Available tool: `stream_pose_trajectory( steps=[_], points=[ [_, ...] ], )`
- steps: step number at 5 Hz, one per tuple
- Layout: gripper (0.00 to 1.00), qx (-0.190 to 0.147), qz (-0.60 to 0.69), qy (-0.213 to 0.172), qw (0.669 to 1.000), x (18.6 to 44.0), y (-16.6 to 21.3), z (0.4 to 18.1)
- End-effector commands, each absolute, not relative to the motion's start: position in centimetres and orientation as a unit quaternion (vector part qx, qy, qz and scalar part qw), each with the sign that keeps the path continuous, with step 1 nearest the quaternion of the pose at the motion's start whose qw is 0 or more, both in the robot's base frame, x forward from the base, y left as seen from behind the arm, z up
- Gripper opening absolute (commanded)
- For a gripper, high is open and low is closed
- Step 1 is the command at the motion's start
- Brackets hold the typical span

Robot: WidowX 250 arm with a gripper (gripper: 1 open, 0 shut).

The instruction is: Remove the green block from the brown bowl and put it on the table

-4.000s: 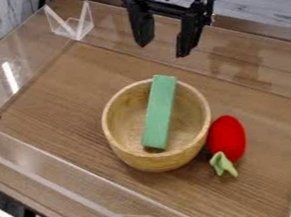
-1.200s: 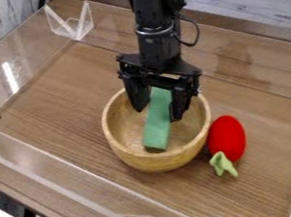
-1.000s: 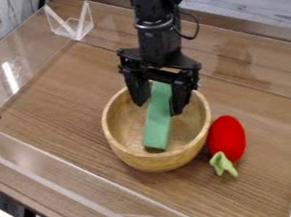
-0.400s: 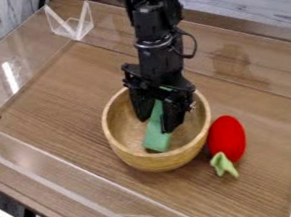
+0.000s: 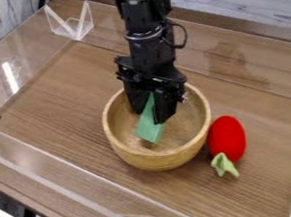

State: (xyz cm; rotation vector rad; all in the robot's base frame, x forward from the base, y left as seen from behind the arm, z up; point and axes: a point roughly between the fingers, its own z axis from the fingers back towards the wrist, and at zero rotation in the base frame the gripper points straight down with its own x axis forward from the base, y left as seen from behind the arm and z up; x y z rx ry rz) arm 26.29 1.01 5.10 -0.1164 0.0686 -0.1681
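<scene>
The brown bowl point(image 5: 123, 147) sits near the middle of the table point(image 5: 52, 98). My gripper point(image 5: 153, 107) reaches straight down into it, its fingers pressed on both sides of the green block's point(image 5: 148, 128) upper half. The block hangs tilted, and its lower end points at the bowl's floor on the left. The fingers hide the block's top part.
A red strawberry toy point(image 5: 226, 136) with green leaves lies just right of the bowl, touching its rim. Clear acrylic walls point(image 5: 39, 195) run round the table's edges. A small clear stand point(image 5: 69, 20) is at the back left.
The gripper has come down from above into the bowl and its fingers have narrowed onto the green block. The block now sits steeper and shorter in view.
</scene>
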Motion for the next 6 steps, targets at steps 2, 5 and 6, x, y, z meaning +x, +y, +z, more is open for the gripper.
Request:
stream_pose_trajectory(
  steps=[2, 5, 6],
  points=[
    [0.00, -0.055, -0.048, -0.032, 0.997, 27.6, 2.7, 11.8],
    [0.00, -0.042, -0.001, -0.061, 0.997, 27.8, 9.2, 14.6],
    [0.00, -0.042, 0.023, -0.061, 0.997, 28.7, 8.5, 12.9]
  ],
)
